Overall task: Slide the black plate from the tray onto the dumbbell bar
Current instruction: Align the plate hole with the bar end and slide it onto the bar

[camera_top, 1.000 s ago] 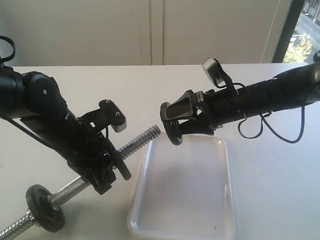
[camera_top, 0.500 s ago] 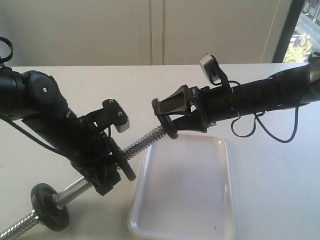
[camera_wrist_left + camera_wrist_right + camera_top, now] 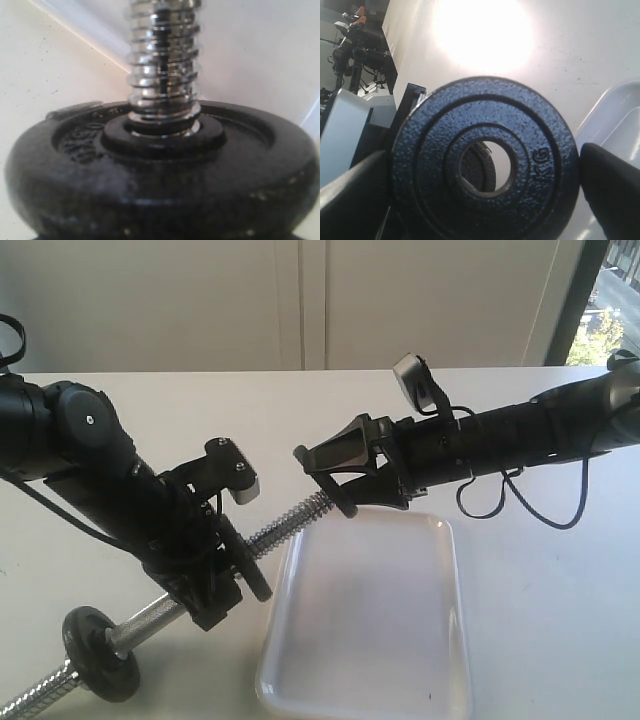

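Moved the black plate [image 3: 485, 112] a touch further toward the left edge of the desk [image 3: 540, 620] since half a second ago, right up to the threaded tip of the dumbbell bar [image 3: 290, 522]. Holds it on edge, clear of the tray [image 3: 370, 640], squeezed rim to rim between the fingers [image 3: 355, 195] of the right pincer [image 3: 322, 483]. Cannot tell whether the thread has entered the centre hole; through that hole, only a dark patch and some bright desk. Grips the bar at its smooth middle with the left pincer [image 3: 205, 590], closed tight around it, with hardly any shift there. Holds the bar slanted, from low by the near left corner of the desk up toward the middle, ending over the tray's far left corner. Carries an inner disc [image 3: 243, 562] on the thread just beside the left pincer, filling the left wrist view, and an outer disc [image 3: 100, 665] down toward the near left corner. Leaves the tray lying at the near edge of the desk, below the right pincer.
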